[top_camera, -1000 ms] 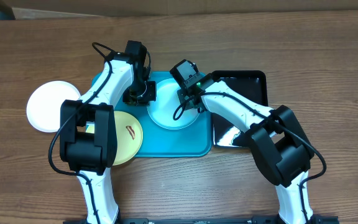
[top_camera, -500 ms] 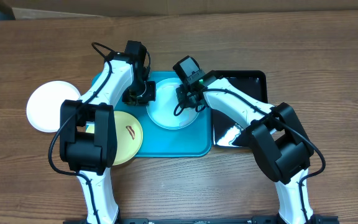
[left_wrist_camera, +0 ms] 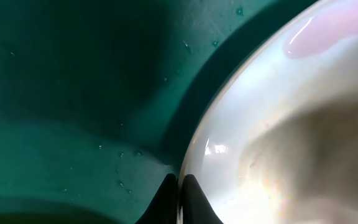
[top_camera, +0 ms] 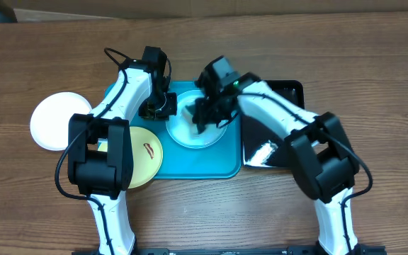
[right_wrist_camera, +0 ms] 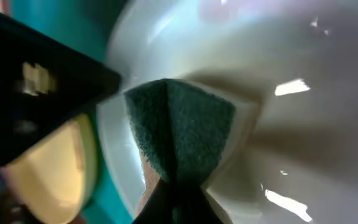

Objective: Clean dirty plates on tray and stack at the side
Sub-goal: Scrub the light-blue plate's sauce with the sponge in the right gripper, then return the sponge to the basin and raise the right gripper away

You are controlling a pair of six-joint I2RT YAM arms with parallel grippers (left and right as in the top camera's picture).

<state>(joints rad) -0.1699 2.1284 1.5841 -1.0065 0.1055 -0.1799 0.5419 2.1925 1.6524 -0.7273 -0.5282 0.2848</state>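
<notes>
A pale aqua plate (top_camera: 198,137) lies on the turquoise tray (top_camera: 204,164). My left gripper (top_camera: 166,108) is shut on its left rim; in the left wrist view the fingertips (left_wrist_camera: 179,200) pinch the plate's edge (left_wrist_camera: 278,124) over the tray floor (left_wrist_camera: 73,93). My right gripper (top_camera: 202,115) is shut on a green sponge (right_wrist_camera: 188,127) and presses it onto the plate's inside (right_wrist_camera: 309,143); the closed jaws (right_wrist_camera: 176,202) hide the sponge's near end. A yellow-green plate (top_camera: 146,157) with a reddish smear (top_camera: 149,148) sits at the tray's front left corner. A white plate (top_camera: 54,120) rests on the table to the left.
A glossy black tray (top_camera: 289,93) lies against the turquoise tray's right side, under my right arm. My left arm's dark body (right_wrist_camera: 36,99) shows close beside the sponge in the right wrist view, with the yellow-green plate (right_wrist_camera: 45,171) below it.
My right gripper has slid left and toward the front across the aqua plate with the sponge, its wrist turning. The left gripper has stayed on the rim.
</notes>
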